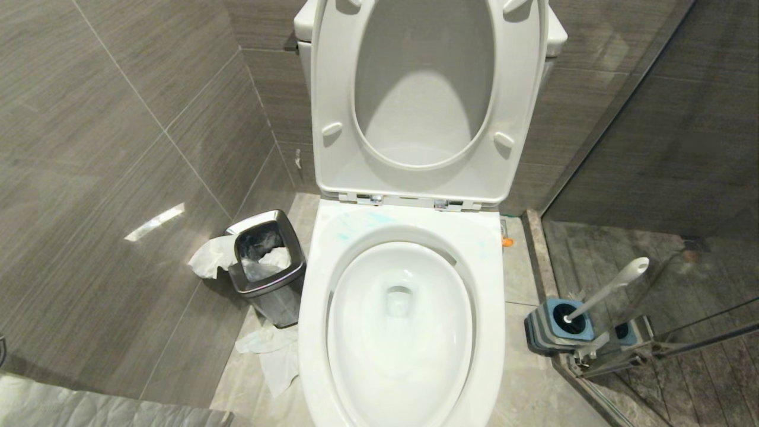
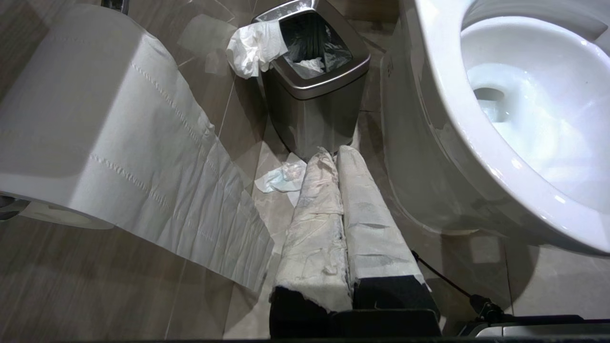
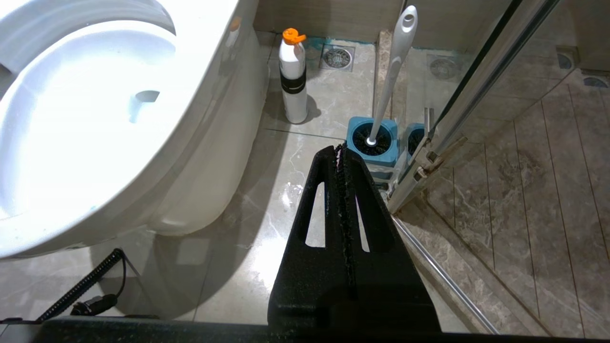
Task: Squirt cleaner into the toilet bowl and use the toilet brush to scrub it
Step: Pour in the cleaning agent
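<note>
Grey-tiled bathroom floor surrounds the toilet bowl (image 1: 400,332), seat raised, faint teal cleaner (image 1: 356,228) streaks on its rear rim. Right of it, the toilet brush (image 3: 393,71) stands in its blue holder (image 3: 355,131), just beyond the right gripper (image 3: 340,152), whose black fingers are pressed together, empty. A white bottle (image 3: 293,81) stands near the bowl. The left gripper (image 2: 333,157), paper-wrapped fingers closed, points at a steel bin (image 2: 314,100) beside a hanging toilet roll (image 2: 95,119).

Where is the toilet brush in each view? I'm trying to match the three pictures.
Head view: toilet brush at lower right, standing in its blue-grey holder.
Left wrist view: not in it.
Right wrist view: upper middle, handle leaning, beyond the gripper.
Shared landmark: the toilet bowl, in all three.
</note>
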Motion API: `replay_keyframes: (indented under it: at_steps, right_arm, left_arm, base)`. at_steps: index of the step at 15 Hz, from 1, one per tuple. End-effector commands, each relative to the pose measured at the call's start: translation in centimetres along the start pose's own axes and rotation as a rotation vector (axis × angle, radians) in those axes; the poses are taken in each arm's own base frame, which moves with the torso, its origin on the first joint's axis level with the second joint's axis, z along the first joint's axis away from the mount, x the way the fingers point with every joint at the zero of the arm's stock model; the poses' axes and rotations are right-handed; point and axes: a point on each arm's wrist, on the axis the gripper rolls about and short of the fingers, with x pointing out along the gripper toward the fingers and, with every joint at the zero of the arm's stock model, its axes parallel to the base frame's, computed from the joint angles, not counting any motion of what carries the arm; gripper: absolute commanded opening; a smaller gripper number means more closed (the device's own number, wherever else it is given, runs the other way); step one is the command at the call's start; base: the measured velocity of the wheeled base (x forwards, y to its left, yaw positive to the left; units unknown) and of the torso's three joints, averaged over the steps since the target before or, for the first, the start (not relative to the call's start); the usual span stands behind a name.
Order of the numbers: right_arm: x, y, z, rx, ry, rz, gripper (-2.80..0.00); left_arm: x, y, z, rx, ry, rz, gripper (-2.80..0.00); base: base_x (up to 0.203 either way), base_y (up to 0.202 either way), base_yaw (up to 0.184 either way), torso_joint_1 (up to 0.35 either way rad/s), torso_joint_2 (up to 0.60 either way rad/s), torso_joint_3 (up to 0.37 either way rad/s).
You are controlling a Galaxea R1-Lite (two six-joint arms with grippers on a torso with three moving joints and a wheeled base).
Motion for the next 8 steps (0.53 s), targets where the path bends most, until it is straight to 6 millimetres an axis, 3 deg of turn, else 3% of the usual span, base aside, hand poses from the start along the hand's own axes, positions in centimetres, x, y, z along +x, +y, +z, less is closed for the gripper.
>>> replay_keyframes:
  at_steps: [1, 8]
  right_arm:
    - [0.0, 0.0, 0.02, 0.0, 0.0, 0.0, -2.8]
    - [0.0, 0.0, 0.02, 0.0, 0.0, 0.0, -2.8]
  left_arm:
    - [0.02, 0.0, -0.04, 0.0, 0.003, -0.001, -2.8]
    - [0.02, 0.0, -0.04, -0.002, 0.003, 0.002, -2.8]
  base:
    - [0.0, 0.0, 0.0, 0.0, 0.0, 0.0]
    - [0.0, 0.0, 0.0, 0.0, 0.0, 0.0]
